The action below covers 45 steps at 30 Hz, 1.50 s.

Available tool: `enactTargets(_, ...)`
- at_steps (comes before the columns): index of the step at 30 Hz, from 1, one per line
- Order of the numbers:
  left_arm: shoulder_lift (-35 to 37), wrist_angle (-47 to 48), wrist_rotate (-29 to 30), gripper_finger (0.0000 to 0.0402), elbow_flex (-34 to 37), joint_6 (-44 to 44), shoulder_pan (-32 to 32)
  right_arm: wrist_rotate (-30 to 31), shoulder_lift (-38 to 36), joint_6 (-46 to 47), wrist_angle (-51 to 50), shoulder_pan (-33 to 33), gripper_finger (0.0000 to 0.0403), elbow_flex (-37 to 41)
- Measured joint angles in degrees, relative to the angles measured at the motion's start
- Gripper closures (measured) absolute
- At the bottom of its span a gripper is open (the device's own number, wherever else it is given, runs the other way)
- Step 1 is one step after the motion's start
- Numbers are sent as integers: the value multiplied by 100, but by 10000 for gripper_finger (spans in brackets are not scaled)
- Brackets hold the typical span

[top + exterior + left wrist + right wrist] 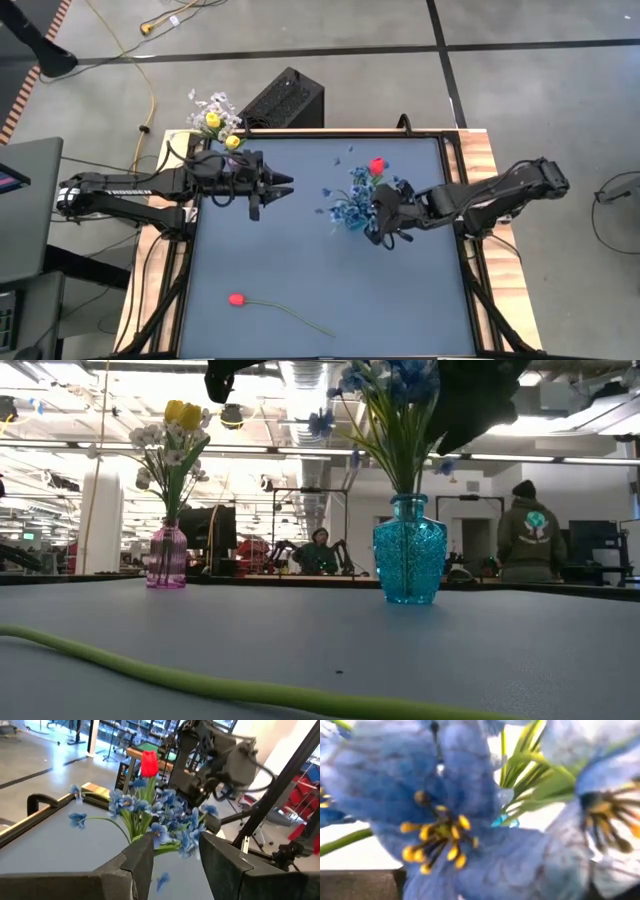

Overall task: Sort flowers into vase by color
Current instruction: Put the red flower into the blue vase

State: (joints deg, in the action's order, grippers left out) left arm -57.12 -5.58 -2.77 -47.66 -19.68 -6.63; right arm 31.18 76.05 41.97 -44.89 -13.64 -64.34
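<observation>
- Far left, back corner of the dark grey surface (300, 260): a pink textured glass vase (166, 555) holding yellow buds (212, 121) and white-lavender blossoms (205, 103). That colour group looks settled.
- Just right of it, the left arm's pincer (283, 189) hangs over the surface with its two dark fingers (142, 857) spread and nothing between them. It's pointing across at the blue bunch.
- Front left-of-centre: a loose red tulip bud on a long thin green stem (236, 299) is lying flat on the surface, well apart from both arms. Probably still waiting to be sorted.
- Centre-right: a turquoise cut-glass vase (410, 555) stuffed with blue small-blossom sprigs (350, 205), plus one red tulip (377, 166) poking up at the back. A few blue blossoms stick out over the surface (337, 158) on thin stems.
- Right arm's pincer (386, 225) is right up against the blue bunch, petals filling its camera. It's part open, not pinching a stem.
- Risk, as I see it: the pincer is so deep in the sprigs that any pull could drag neighbouring stems out or tip the vase, and shed petals. A red tulip in the blue vase also looks like a mixed sort.
</observation>
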Motion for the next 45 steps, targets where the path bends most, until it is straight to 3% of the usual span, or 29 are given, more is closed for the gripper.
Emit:
enactTargets(6,0,393,-305,255,0,162,0,-999,0,-33,-288,113,159,-327)
enactTargets(11,0,782,-1043,255,-47,478,97,-2003,0,63,-376,144,159,-730)
enactTargets(16,0,1500,-1182,255,-122,1154,381,-2385,0,650,-529,-73,159,-1272)
enactTargets(25,-348,1675,-1131,255,-129,1606,1251,-2396,-4,2157,-565,-1127,159,-2014)
enactTargets(29,-735,1844,-832,255,-129,1510,1849,-2217,-2,2488,-579,-1663,159,-2049)
enactTargets(37,-1656,1333,-297,255,-129,513,3243,-1390,178,2423,-439,-2891,159,-2054)
enactTargets(41,-2326,1264,332,255,-131,125,4050,-1131,473,2424,-184,-3524,159,-2056)
enactTargets(45,-2953,1359,1453,255,-131,-284,4544,-944,778,2689,-176,-3931,159,-2056)
